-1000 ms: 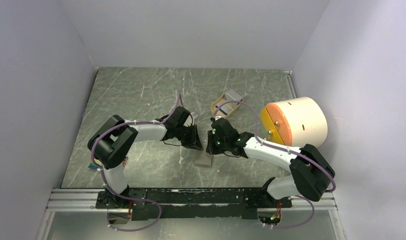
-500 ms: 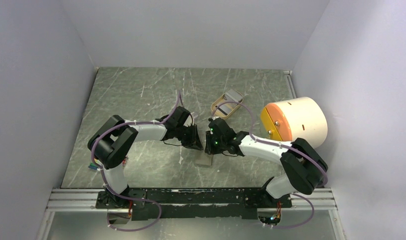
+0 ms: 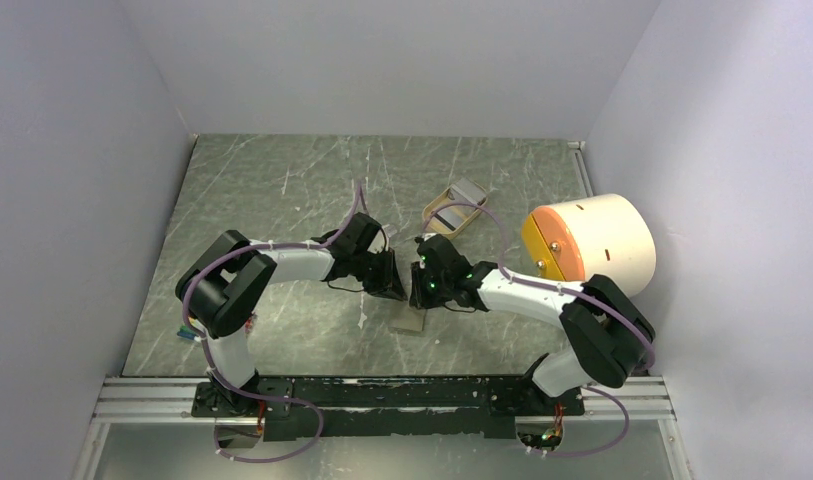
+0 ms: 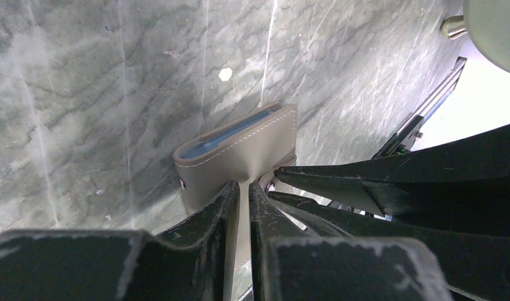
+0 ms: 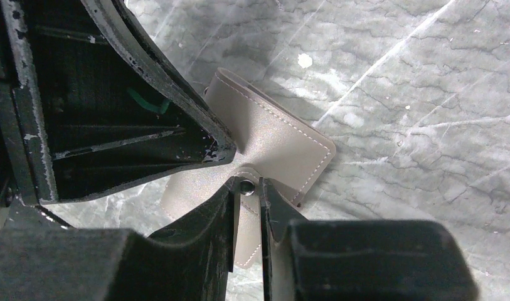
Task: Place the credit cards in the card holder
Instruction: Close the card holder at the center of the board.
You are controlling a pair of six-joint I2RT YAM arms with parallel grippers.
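The card holder [image 4: 239,150] is a grey-olive wallet with white stitching, held just above the table [image 3: 282,190] by my left gripper. My left gripper [image 4: 244,186] is shut on one leaf of it. My right gripper [image 5: 246,185] is part open at the tab of the card holder [image 5: 277,138], with the snap button [image 5: 246,186] at its fingertips. A thin blue edge [image 4: 230,133] shows in the wallet's mouth; I cannot tell whether it is a card or lining. No loose credit cards are in view. From above, the card holder [image 3: 409,320] hangs below the left gripper [image 3: 395,288] and right gripper [image 3: 418,290].
A big cream cylinder with an orange face [image 3: 587,245] lies at the right wall. A tan oval tray [image 3: 452,208] sits just behind the grippers. White walls close in three sides, and a metal rail [image 3: 382,395] runs along the near edge.
The right arm has drawn in slightly and its gripper has shifted a little left toward the left gripper. The left arm and the card holder have stayed put.
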